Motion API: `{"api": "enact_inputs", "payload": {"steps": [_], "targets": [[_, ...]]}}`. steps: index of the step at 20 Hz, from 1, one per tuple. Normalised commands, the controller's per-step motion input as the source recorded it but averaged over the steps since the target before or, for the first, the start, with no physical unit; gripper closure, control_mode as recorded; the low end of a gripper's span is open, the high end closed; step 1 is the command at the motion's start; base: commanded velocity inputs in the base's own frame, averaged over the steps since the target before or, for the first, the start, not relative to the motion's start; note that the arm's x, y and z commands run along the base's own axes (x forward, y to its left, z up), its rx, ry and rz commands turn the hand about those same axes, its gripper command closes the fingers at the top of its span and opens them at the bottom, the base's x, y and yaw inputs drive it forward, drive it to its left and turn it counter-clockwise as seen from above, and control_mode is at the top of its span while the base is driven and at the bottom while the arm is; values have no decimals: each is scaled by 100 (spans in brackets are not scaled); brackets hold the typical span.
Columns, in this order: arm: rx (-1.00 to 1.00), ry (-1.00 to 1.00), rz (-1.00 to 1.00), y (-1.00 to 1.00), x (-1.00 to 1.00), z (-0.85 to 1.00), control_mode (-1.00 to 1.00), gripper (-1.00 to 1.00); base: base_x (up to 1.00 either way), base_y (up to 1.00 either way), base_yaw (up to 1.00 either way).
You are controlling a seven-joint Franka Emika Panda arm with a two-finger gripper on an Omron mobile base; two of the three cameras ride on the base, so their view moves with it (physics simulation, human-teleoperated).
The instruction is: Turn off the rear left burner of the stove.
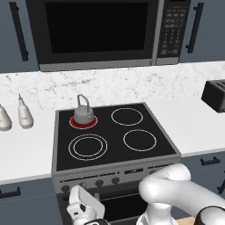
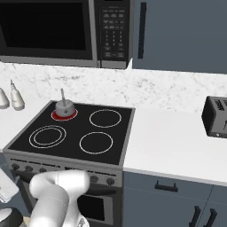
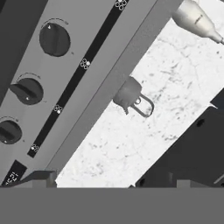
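Rear left burner glows red on the black glass top of the stove, at the back left corner, and a grey kettle stands on it, covering most of the ring. In the right base view the same burner is a red ring under the kettle. Beside it at the rear right lies a plain white ring, in front of it the large double ring, and at the front right another single ring. Along the stove's grey steel front runs a row of small dark knobs; the hand view looks up along that panel at three of them, with the kettle seen past the stove's edge against the marbled wall. The gripper sits low in front of the panel's left end, just below the knobs and seemingly apart from them; whether its fingers are spread or closed I cannot tell. A black microwave hangs above the stove. On the white desk to the left stand two pale bottles, and a dark toaster sits on the desk to the right.
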Motion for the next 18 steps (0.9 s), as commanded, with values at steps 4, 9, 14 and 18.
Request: {"api": "enact_inputs", "payload": {"steps": [4,9,14,18], "targets": [[0,-10,0,42,30,-44,-100,-100,0,0,0],[0,-5,0,31,18,-59,-100,-100,0,0,0],[0,0,0,8,20,-47,-100,-100,0,0,0],[0,-1,0,-4,26,-31,-100,-100,0,0,0]]}}
